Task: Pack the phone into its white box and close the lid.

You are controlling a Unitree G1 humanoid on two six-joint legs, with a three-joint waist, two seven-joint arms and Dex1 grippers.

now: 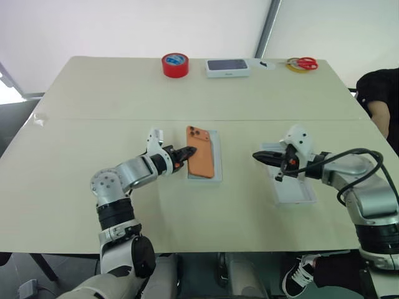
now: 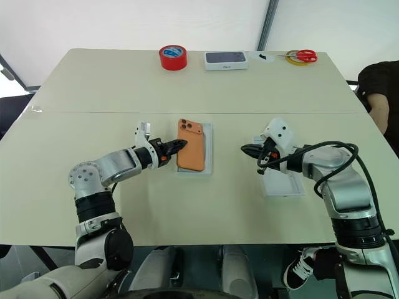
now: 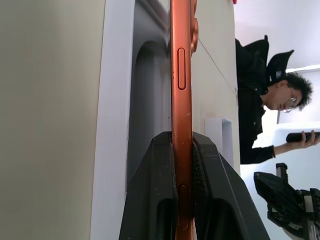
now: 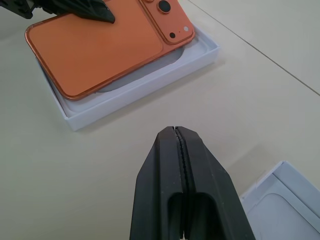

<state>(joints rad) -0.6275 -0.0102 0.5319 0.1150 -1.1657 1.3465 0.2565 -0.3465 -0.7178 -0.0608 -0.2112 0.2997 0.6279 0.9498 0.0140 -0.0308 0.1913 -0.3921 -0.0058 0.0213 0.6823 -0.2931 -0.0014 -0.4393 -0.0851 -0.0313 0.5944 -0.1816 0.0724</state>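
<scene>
The slim orange smartphone with its cluster of camera lenses point(image 1: 201, 151) is pinched by its long edge between the two black fingers of the left gripper point(image 1: 184, 153), lens end away from the robot and back face up, tilted over the shallow white cardboard box base point(image 1: 216, 163) so that its gripped side overhangs the box's left wall. The right gripper point(image 1: 260, 156) hangs with its fingers pressed together on nothing, pointing toward the phone, above the table between the box base and the shallow white tray of a lid point(image 1: 294, 189), which lies open side up under the right wrist. The pale beige tabletop point(image 1: 206, 212) is bare around both pieces. Along the far edge sit a red tape roll point(image 1: 175, 65), a white box with a dark top point(image 1: 228, 67) and red-handled scissors point(image 1: 303, 63). A person in a black top point(image 1: 381, 99) sits at the table's right side.
</scene>
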